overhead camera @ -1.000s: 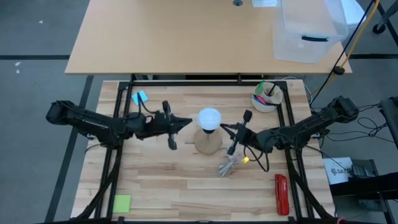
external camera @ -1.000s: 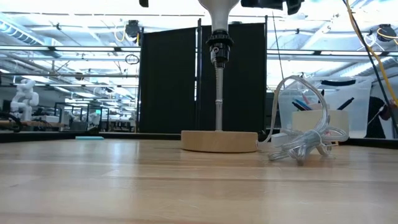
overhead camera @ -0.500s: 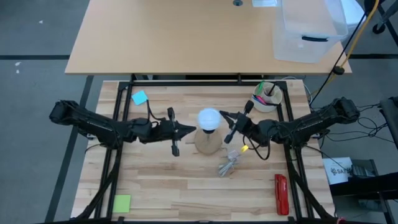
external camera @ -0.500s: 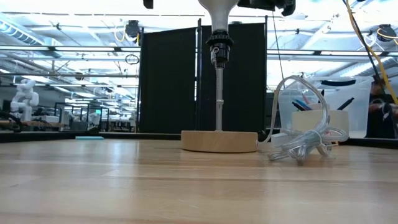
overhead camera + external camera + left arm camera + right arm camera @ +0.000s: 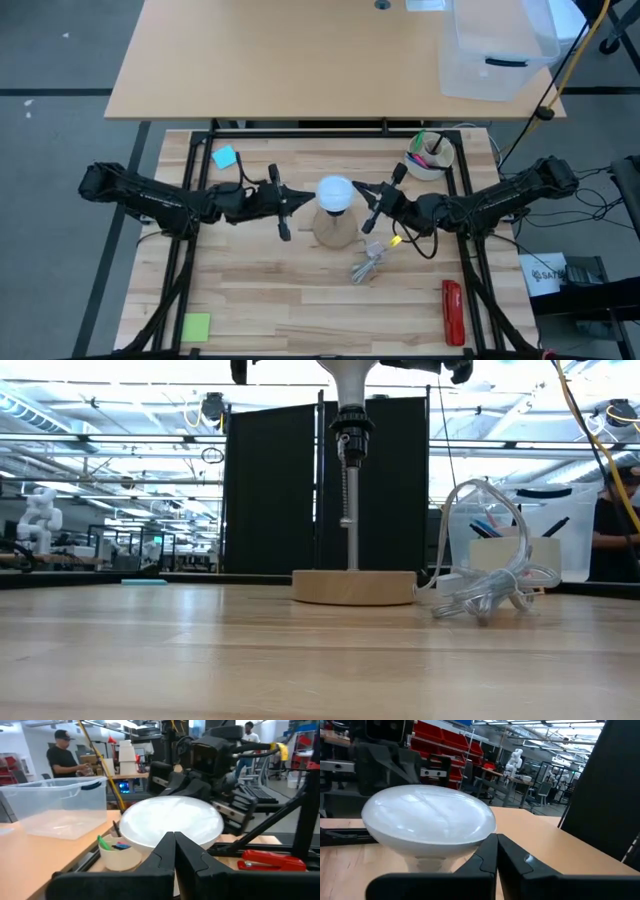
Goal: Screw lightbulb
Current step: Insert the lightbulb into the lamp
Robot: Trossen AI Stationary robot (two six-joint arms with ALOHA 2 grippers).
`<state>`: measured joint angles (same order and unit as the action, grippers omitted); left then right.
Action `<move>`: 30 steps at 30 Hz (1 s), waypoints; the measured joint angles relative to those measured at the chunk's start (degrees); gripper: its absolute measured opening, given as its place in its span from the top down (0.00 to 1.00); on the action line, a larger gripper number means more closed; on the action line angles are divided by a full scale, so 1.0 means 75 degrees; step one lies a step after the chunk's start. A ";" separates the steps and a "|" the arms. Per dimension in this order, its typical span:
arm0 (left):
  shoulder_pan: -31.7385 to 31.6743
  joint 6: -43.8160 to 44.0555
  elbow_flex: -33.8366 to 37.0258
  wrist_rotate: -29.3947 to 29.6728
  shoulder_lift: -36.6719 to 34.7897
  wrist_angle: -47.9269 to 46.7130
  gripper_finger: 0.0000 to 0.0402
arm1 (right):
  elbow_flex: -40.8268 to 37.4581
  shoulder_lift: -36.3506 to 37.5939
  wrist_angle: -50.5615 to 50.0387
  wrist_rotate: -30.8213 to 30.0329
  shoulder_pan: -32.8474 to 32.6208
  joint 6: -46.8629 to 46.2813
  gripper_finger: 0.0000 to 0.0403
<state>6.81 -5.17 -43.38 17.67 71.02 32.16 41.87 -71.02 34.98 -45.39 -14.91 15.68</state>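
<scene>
Flanking the lightbulb [image 5: 335, 192] on its stand, our left gripper [image 5: 296, 200] and right gripper [image 5: 360, 188] have fingers clenched, holding nothing. Next we'd guess: grasp and twist.

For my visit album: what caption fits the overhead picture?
Two shut grippers, left and right, flank a white lightbulb above its wooden base.
</scene>
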 joint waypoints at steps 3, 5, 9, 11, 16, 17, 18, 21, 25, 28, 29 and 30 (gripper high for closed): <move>-0.0126 0.0026 0.0000 -0.0003 -0.0006 -0.0045 1.00 | -0.0003 0.0003 -0.0016 -0.0040 -0.0065 -0.0126 1.00; -0.0204 0.0026 0.0000 -0.0008 -0.0006 -0.0052 1.00 | -0.0004 0.0003 -0.0023 -0.0054 -0.0112 -0.0189 1.00; -0.0376 0.0029 0.0000 -0.0025 -0.0009 -0.0068 1.00 | -0.0006 0.0003 -0.0039 -0.0067 -0.0217 -0.0239 1.00; -0.0460 0.0071 0.0000 -0.0023 -0.0009 -0.0071 1.00 | -0.0006 0.0003 -0.0061 -0.0051 -0.0276 -0.0337 1.00; -0.0665 0.0179 -0.0003 -0.0023 -0.0001 -0.0056 1.00 | -0.0003 0.0003 -0.0247 0.0163 -0.0428 -0.0561 1.00; -0.0689 0.0180 -0.0003 -0.0023 0.0005 -0.0078 1.00 | -0.0003 -0.0003 -0.0296 0.0175 -0.0463 -0.0584 1.00; -0.0695 0.0170 -0.0003 -0.0023 0.0009 -0.0088 1.00 | -0.0003 -0.0008 -0.0330 0.0175 -0.0506 -0.0600 1.00; -0.0685 0.0071 -0.0003 -0.0023 -0.0033 -0.0068 1.00 | -0.0003 -0.0009 -0.0425 0.0167 -0.0622 -0.0609 1.00; -0.0480 -0.0211 -0.0003 -0.0029 -0.0204 0.0231 1.00 | -0.0003 -0.0009 -0.0548 0.0107 -0.0638 -0.0680 1.00; -0.0183 -0.0463 -0.0003 -0.0028 -0.0377 0.0429 1.00 | -0.0003 -0.0009 -0.0588 -0.0058 -0.0572 -0.0685 1.00; -0.0059 -0.0548 -0.0003 -0.0031 -0.0411 0.0488 1.00 | -0.0003 -0.0009 -0.0612 -0.0187 -0.0547 -0.0657 1.00; 0.0053 -0.0591 -0.0003 -0.0060 -0.0449 0.0477 1.00 | -0.0003 -0.0009 -0.0611 -0.0302 -0.0511 -0.0602 1.00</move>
<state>7.21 -9.60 -43.40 17.22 67.65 35.74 41.85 -71.09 30.40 -47.65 -18.74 11.17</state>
